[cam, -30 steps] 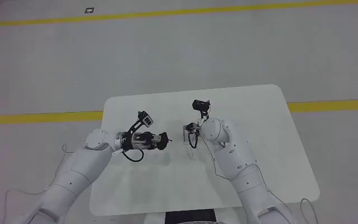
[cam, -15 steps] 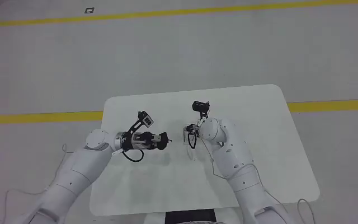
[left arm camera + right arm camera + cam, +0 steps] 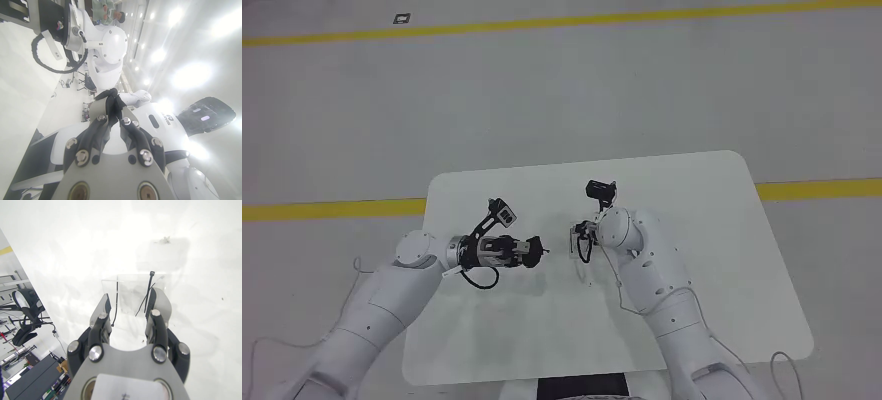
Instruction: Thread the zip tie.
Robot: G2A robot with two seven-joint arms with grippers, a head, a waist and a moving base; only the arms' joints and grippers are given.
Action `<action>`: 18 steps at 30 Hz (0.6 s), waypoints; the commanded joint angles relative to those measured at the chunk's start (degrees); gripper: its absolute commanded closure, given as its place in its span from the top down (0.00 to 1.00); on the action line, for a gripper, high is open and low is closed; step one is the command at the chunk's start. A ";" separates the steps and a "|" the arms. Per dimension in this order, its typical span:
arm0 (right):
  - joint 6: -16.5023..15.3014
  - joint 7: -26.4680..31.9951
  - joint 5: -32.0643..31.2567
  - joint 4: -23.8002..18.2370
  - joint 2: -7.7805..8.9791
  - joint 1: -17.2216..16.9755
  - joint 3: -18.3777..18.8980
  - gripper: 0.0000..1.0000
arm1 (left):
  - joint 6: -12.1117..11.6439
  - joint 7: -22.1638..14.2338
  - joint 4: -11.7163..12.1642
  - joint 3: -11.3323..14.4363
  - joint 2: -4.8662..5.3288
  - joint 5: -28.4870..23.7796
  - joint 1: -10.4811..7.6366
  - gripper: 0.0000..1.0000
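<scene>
Arms, two of them, reaching over the left-of-centre part of a white table (image 3: 722,230) with rounded corners. Above the surface, left end effector (image 3: 111,97) lying sideways and pointing right, clenched, dark fingertips pressed tightly together. Impossible to tell if anything thin is pinched between those tips. Just to the right, across a small gap, right end effector (image 3: 130,294) pointing down at the table, closing, jaws standing partly open. Directly beneath it, a small clear plastic block (image 3: 132,283) resting on the table. Against that block, two black ties, both between the open fingers: a first zip tie (image 3: 115,302) running beside the inner face of one finger, not clearly touching it, small head at the end nearer the wrist; and a second zip tie (image 3: 149,287) slanting along the other finger's ribbed pad, just beside it or touching, square head at the end farther from the wrist, a thinner black strand crossing it close to that finger. Elsewhere on the table, well apart from the block, a small pale scrap (image 3: 164,240).
</scene>
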 commanded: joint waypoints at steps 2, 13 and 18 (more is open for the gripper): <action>0.00 0.01 -0.36 -0.05 -0.18 -0.11 0.29 0.40 | 0.00 0.00 0.00 0.00 0.00 0.00 0.00 0.00; 0.00 0.24 -1.84 0.07 -0.89 -0.27 1.18 0.26 | 0.00 0.00 0.00 0.00 0.00 0.00 0.00 0.00; 0.00 0.32 -2.37 0.67 -1.14 -0.01 1.60 0.26 | 0.00 0.00 0.00 0.00 0.00 0.00 0.00 0.00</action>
